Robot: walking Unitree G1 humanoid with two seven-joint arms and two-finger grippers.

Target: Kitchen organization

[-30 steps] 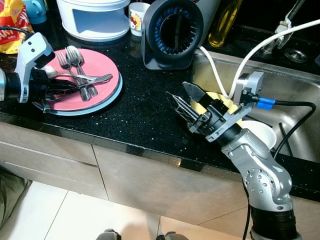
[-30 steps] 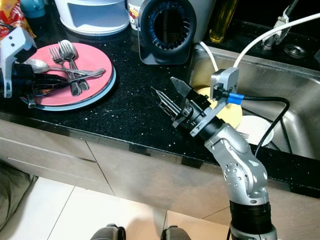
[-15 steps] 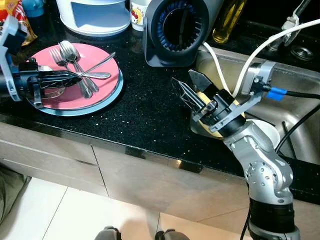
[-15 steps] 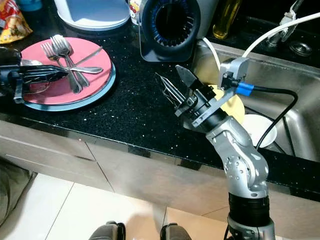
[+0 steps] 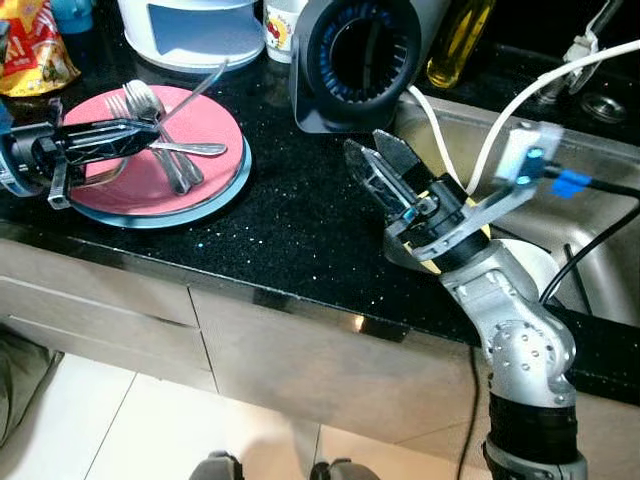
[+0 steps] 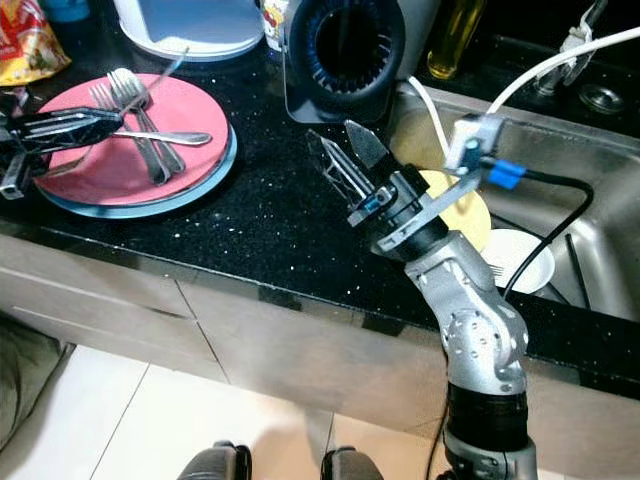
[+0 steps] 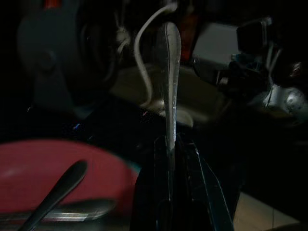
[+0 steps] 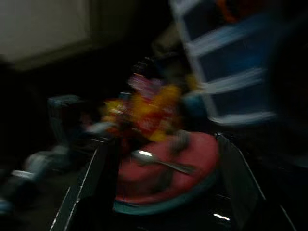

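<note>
A pink plate (image 5: 215, 125) rests on a blue-rimmed plate at the left of the black counter, with two forks (image 5: 165, 150) and another piece of cutlery (image 5: 195, 149) lying on it. My left gripper (image 5: 150, 127) reaches over the plate from the left, shut on a silver utensil (image 7: 171, 72). That utensil's handle (image 5: 205, 82) tilts up and away from the plate. My right gripper (image 5: 362, 140) hovers open with nothing in it above the counter, between the plate and the sink. Its wrist view is blurred and looks toward the plate (image 8: 159, 178).
A black round appliance (image 5: 355, 55), a white appliance (image 5: 190, 30), a cup (image 5: 283, 12) and an oil bottle (image 5: 458, 45) line the back. A snack bag (image 5: 30, 50) lies at far left. The steel sink (image 5: 600, 200) holds a white bowl (image 5: 535, 265). A white hose (image 5: 520, 95) arcs overhead.
The left gripper has raised its utensil, so the handle now points steeply up off the plate. The right gripper has lifted and swung a little toward the back. The camera shifted slightly.
</note>
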